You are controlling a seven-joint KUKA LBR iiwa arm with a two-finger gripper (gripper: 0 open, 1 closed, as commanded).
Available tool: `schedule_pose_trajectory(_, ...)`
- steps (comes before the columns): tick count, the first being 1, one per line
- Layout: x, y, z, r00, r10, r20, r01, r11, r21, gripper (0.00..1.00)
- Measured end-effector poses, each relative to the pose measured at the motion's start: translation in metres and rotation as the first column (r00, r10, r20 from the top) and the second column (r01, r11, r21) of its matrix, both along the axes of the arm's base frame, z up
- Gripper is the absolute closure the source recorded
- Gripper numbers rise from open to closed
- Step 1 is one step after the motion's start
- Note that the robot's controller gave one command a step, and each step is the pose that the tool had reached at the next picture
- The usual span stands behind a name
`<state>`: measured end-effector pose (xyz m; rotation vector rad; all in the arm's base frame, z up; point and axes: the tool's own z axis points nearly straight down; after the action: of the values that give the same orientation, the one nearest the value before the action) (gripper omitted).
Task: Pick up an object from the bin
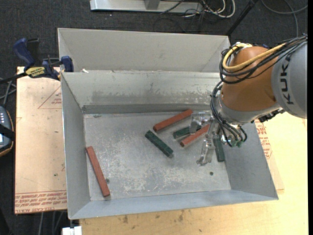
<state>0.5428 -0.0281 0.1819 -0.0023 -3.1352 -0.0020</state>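
Observation:
My gripper (205, 154) hangs low over the right part of the bin floor, under the orange wrist cover. Just left of it a short red-brown bar (194, 137) lies slanted, with a small dark green block (183, 132) touching its upper side. A dark green piece (219, 152) stands right beside the gripper on its right; I cannot tell whether it is held. Further left lie a longer red-brown bar (172, 120) and a dark green bar (159, 144).
A long red-brown bar (98, 171) lies alone by the bin's left wall. The bin's right wall slopes up close behind the gripper. The arm and its cables cover the bin's back right corner.

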Motion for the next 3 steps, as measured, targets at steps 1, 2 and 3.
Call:
schedule_pose_trajectory(1, 0.002, 0.000, 0.004, 1.000, 0.001, 0.007, -0.001, 1.000, -0.001, 0.00)
schedule_pose_trajectory(2, 0.027, -0.003, -0.026, 0.997, -0.070, 0.013, 0.070, 0.998, 0.000, 0.00)
schedule_pose_trajectory(3, 0.026, -0.015, -0.094, 0.999, -0.052, 0.009, 0.052, 0.999, 0.000, 0.00)
